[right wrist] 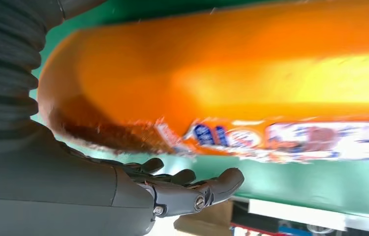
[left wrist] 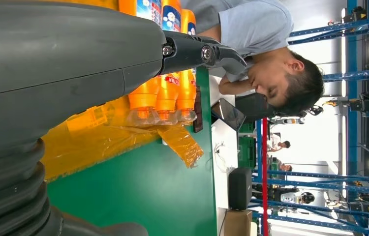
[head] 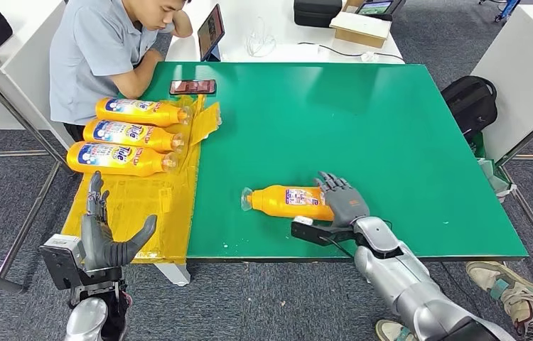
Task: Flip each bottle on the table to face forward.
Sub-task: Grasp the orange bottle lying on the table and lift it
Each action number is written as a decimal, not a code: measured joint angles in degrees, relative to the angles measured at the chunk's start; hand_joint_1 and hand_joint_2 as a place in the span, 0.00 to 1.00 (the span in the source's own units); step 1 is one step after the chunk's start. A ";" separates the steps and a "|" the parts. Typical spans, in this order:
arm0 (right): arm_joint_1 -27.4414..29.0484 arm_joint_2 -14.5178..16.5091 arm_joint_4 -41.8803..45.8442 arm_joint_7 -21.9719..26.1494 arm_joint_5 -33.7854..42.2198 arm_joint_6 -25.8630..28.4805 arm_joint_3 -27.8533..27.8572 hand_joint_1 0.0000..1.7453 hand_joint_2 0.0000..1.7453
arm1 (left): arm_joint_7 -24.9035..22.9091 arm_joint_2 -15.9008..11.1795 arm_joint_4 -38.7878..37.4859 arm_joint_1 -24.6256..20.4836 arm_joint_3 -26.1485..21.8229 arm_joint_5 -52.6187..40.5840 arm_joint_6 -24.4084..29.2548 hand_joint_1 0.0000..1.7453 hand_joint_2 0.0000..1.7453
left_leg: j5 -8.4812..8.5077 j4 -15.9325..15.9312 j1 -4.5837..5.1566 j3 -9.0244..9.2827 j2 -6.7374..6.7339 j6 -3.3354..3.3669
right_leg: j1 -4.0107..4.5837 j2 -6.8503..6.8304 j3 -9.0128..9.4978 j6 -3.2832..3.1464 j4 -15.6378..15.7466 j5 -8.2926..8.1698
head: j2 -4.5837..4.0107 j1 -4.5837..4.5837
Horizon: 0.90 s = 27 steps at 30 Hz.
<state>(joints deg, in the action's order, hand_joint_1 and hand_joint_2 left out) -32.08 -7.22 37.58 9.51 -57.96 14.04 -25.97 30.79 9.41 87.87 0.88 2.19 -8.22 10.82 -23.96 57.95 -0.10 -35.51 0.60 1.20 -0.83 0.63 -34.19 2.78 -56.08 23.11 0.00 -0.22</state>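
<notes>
Right hand [head: 340,201] at the lone bottle [head: 285,201], fingers spread over its base end, grip not confirmed.
Bottle lies on its side on the green table [head: 363,121], well right of the three bottles [head: 132,131] on the yellow sheet [head: 146,206], cap pointing toward them. I judge the roll needs fingers wrapped round the body before turning until the label faces up. Left hand [head: 104,231] open, holding nothing, raised by the sheet's near left corner.

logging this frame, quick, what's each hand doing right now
Left hand: open, holding nothing, raised beside the yellow sheet.
Right hand: at the base of the lone orange bottle; whether it grips cannot be told.
</notes>
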 joint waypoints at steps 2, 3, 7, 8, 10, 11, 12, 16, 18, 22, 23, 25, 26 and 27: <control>-0.77 0.00 -1.13 -1.02 -0.87 0.30 -0.13 0.00 1.00 | -0.09 -0.05 0.01 0.06 -0.03 -0.03 0.00 0.00 1.00 | 0.00 0.00 0.00 0.03 0.00 0.00 | 0.00 0.00 0.03 0.00 0.00 0.00 | 0.00 0.00; -1.06 0.00 -1.62 -1.27 -1.07 0.34 -0.17 0.00 1.00 | -0.14 -0.08 0.02 0.08 -0.04 -0.05 -0.01 0.00 1.00 | 0.00 0.00 0.00 0.04 0.00 0.00 | 0.00 0.00 0.04 0.00 0.00 -0.01 | 0.00 0.00; -1.99 0.08 -3.22 -1.47 -0.83 -0.43 -0.19 0.00 1.00 | -0.28 -0.16 0.01 0.10 -0.08 -0.08 -0.02 0.00 1.00 | 0.00 0.00 0.00 0.08 0.00 0.00 | 0.00 0.00 0.07 0.00 0.00 -0.01 | 0.00 0.00; -2.20 0.14 -3.58 -1.39 -0.73 -0.79 -0.19 0.01 1.00 | -0.32 -0.18 0.00 0.10 -0.09 -0.08 -0.02 0.00 1.00 | 0.00 0.00 0.00 0.09 -0.01 0.00 | 0.00 0.00 0.08 0.00 0.00 0.00 | 0.00 0.00; -2.63 0.26 -4.31 -1.03 -0.47 -1.67 -0.19 0.21 1.00 | -0.37 -0.20 -0.01 0.07 -0.11 -0.09 -0.05 0.00 1.00 | 0.00 0.00 0.00 0.13 -0.01 0.00 | 0.00 0.00 0.09 0.00 0.01 0.00 | 0.00 0.01; -2.84 0.31 -4.68 -0.68 -0.24 -2.24 -0.19 0.40 1.00 | -0.37 -0.21 -0.02 0.05 -0.14 -0.10 -0.09 0.00 1.00 | 0.00 0.00 0.00 0.15 -0.02 0.00 | 0.00 0.00 0.11 0.00 0.01 0.00 | 0.00 0.01; -3.04 0.34 -5.05 -0.23 0.09 -2.89 -0.18 0.60 1.00 | -0.37 -0.22 -0.02 0.02 -0.15 -0.13 -0.14 0.00 1.00 | 0.00 0.00 0.00 0.18 -0.02 0.00 | 0.01 0.01 0.14 -0.01 0.01 0.00 | 0.00 0.01; -3.58 0.46 -6.55 1.84 1.33 -5.08 -0.17 0.87 1.00 | -0.37 -0.33 -0.19 -0.25 -0.21 -0.17 -0.35 0.00 1.00 | -0.03 0.00 0.00 0.30 -0.07 0.00 | 0.00 0.01 0.21 -0.01 0.03 0.00 | 0.00 0.00; -3.94 0.55 -7.23 2.50 1.71 -5.54 -0.17 0.90 1.00 | -0.37 -0.38 -0.35 -0.42 -0.22 -0.17 -0.41 0.00 1.00 | -0.02 0.00 0.00 0.37 -0.06 0.01 | 0.01 0.01 0.24 -0.02 0.04 0.00 | 0.00 0.00; -4.53 0.79 -8.58 3.03 2.19 -6.10 -0.14 0.82 1.00 | -0.34 -0.48 -0.79 -0.88 -0.25 -0.17 -0.48 0.00 1.00 | -0.02 0.00 0.00 0.48 -0.01 0.01 | 0.01 0.01 0.34 -0.02 0.04 0.01 | 0.00 0.01; -4.63 0.87 -8.91 3.07 2.31 -6.31 -0.11 0.81 1.00 | -0.34 -0.49 -0.93 -1.03 -0.25 -0.17 -0.49 0.00 1.00 | -0.02 0.00 0.00 0.49 -0.02 0.01 | 0.01 0.01 0.36 -0.02 0.04 0.00 | 0.00 0.01; -4.78 1.04 -9.52 3.10 2.42 -6.62 -0.05 0.84 1.00 | -0.31 -0.52 -1.19 -1.25 -0.24 -0.17 -0.50 0.00 1.00 | -0.02 0.00 0.00 0.49 -0.03 0.01 | 0.01 0.01 0.37 -0.02 0.03 0.00 | 0.00 0.01; -4.87 1.14 -9.81 3.10 2.39 -6.69 -0.03 0.87 1.00 | -0.29 -0.55 -1.29 -1.33 -0.24 -0.17 -0.50 0.00 1.00 | -0.02 0.00 0.00 0.49 -0.04 0.01 | 0.01 0.01 0.37 -0.02 0.03 0.00 | 0.00 0.01; -4.96 1.21 -10.05 3.10 2.33 -6.70 0.00 0.89 1.00 | -0.28 -0.58 -1.37 -1.41 -0.24 -0.17 -0.50 0.00 1.00 | -0.02 0.00 0.00 0.49 -0.04 0.01 | 0.01 0.01 0.37 -0.02 0.03 0.00 | 0.00 0.01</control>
<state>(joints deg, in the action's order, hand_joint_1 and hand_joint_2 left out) -37.04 -6.01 27.53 12.61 -55.63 7.34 -25.97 30.51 8.83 86.50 -0.53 1.95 -8.39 10.32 -23.98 57.95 -0.10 -35.01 0.55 1.21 -0.82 0.65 -33.83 2.77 -56.05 23.11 0.00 -0.21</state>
